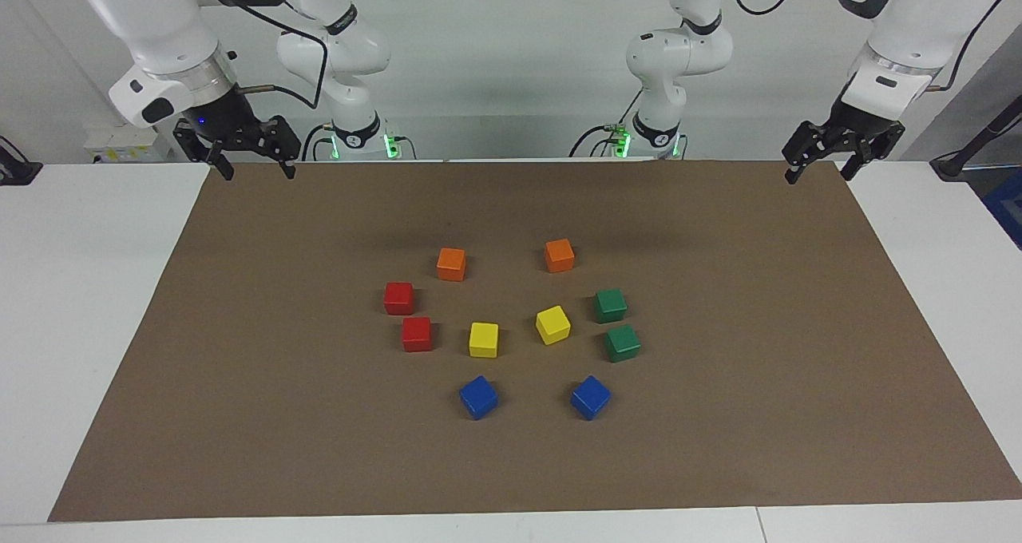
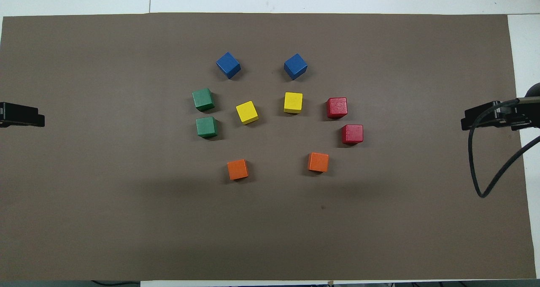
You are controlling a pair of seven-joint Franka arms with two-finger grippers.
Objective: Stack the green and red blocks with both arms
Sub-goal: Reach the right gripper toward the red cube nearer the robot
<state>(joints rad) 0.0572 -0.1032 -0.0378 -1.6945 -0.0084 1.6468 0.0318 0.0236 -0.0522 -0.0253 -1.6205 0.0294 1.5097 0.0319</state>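
Note:
Two green blocks (image 1: pixel 610 305) (image 1: pixel 622 342) sit side by side on the brown mat toward the left arm's end, seen from above as the green pair (image 2: pixel 206 127) (image 2: pixel 203 99). Two red blocks (image 1: pixel 398 298) (image 1: pixel 417 334) sit close together toward the right arm's end, the red pair (image 2: pixel 352 134) (image 2: pixel 336 107) in the overhead view. My left gripper (image 1: pixel 818 174) (image 2: pixel 21 115) hangs open and empty over its end of the mat. My right gripper (image 1: pixel 258 169) (image 2: pixel 493 116) hangs open and empty over the other end. Both are well apart from every block.
Between the green and red pairs lie two yellow cubes (image 1: pixel 483 339) (image 1: pixel 552 324). Two orange cubes (image 1: pixel 451 263) (image 1: pixel 559 255) lie nearer to the robots, two blue cubes (image 1: pixel 478 397) (image 1: pixel 590 397) farther. The brown mat (image 1: pixel 239 415) covers the white table (image 1: pixel 80 287).

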